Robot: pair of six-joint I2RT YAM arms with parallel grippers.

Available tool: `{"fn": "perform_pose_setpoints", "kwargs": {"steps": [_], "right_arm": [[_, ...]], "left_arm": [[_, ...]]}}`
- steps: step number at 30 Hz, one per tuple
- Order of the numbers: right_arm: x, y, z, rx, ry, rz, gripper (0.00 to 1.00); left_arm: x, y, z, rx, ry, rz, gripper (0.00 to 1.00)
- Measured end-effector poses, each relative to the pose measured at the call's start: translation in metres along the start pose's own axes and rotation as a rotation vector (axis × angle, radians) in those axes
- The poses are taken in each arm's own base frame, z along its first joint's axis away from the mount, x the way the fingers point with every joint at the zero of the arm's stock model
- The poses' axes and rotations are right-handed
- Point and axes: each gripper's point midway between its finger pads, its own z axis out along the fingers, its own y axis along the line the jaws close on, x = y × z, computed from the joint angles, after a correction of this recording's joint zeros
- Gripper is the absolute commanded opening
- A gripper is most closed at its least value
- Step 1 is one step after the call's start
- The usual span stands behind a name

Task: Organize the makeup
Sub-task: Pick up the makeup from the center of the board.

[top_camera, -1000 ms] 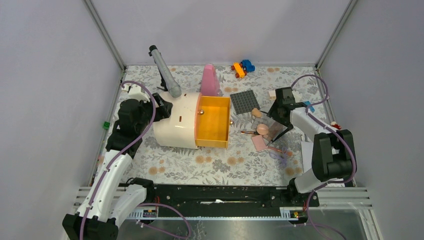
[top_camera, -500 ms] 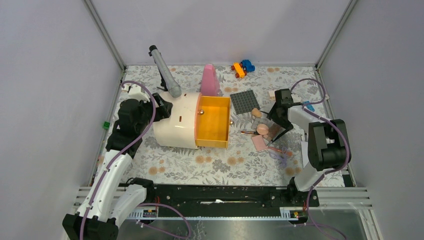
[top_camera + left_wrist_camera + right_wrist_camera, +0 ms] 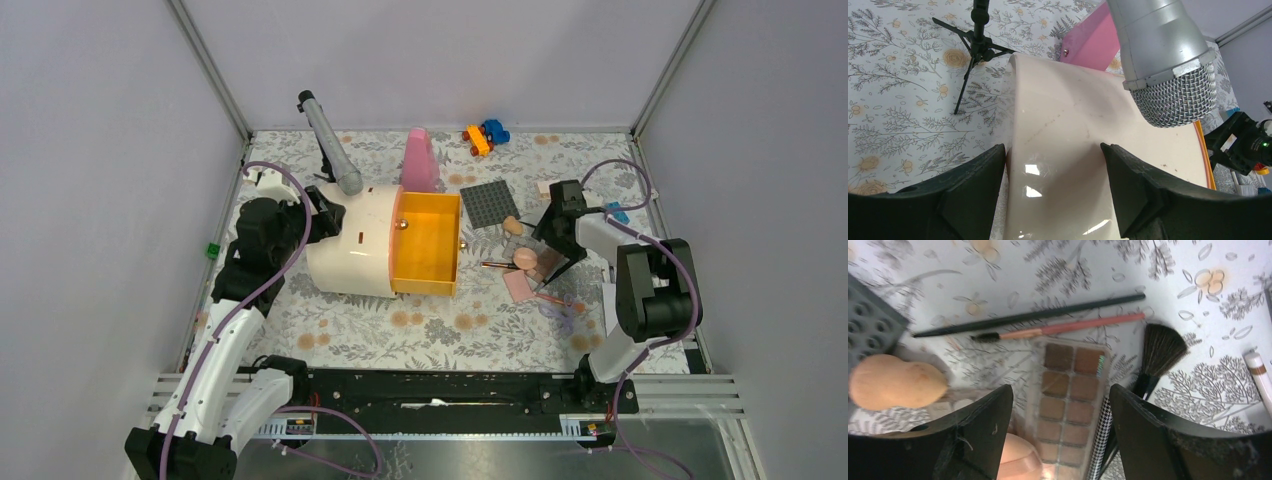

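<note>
Left gripper [image 3: 1053,150] is clamped on the back corner of the cream rounded plastic drawer box [image 3: 350,250], one finger on each side of its shell, at a wide gap. The box's orange drawer [image 3: 428,245] stands pulled out to the right. A grey mesh-headed microphone [image 3: 1163,60] on a small black tripod leans over the box

Right gripper [image 3: 1060,390] has its jaws spread wide and holds nothing. It hangs low over the makeup pile on the floral tablecloth [image 3: 420,330], right of the drawer. Directly under the gap lies a clear-cased brown eyeshadow palette [image 3: 1070,400]. Around it:
- peach egg-shaped sponge [image 3: 895,382] to the left, beside the dark grey studded plate [image 3: 868,325]
- round peach puff [image 3: 1018,455] at the palette's near corner
- thin black brush [image 3: 1033,315] and pink spoolie brush [image 3: 1068,326] side by side past the palette's far end
- black fan brush [image 3: 1160,347] to the right
- small pale tube [image 3: 1258,370] at the frame edge

The pink square compact [image 3: 518,285] lies flat on the cloth just nearer the arm bases than the pile
</note>
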Motion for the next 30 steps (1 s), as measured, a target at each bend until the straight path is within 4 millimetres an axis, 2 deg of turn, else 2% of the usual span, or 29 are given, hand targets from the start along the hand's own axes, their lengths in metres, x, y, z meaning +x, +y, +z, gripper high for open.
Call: {"fn": "perform_pose_setpoints", "kwargs": {"steps": [3, 5, 20, 22, 26, 30], "right_arm": [[0.015, -0.012, 0.002, 0.033, 0.038, -0.015, 0.78], [0.017, -0.015, 0.002, 0.041, 0.043, -0.019, 0.78], [0.018, -0.017, 0.004, 0.061, 0.062, -0.055, 0.77], [0.016, -0.015, 0.006, 0.063, 0.063, -0.062, 0.73], [0.013, -0.013, 0.008, 0.063, 0.064, -0.071, 0.55], [0.013, -0.012, 0.007, 0.063, 0.063, -0.070, 0.50]], "left_arm": [[0.000, 0.000, 0.000, 0.000, 0.000, 0.000, 0.73], [0.000, 0.000, 0.000, 0.000, 0.000, 0.000, 0.73], [0.000, 0.000, 0.000, 0.000, 0.000, 0.000, 0.73], [0.000, 0.000, 0.000, 0.000, 0.000, 0.000, 0.73], [0.000, 0.000, 0.000, 0.000, 0.000, 0.000, 0.73], [0.000, 0.000, 0.000, 0.001, 0.000, 0.000, 0.73]]}}
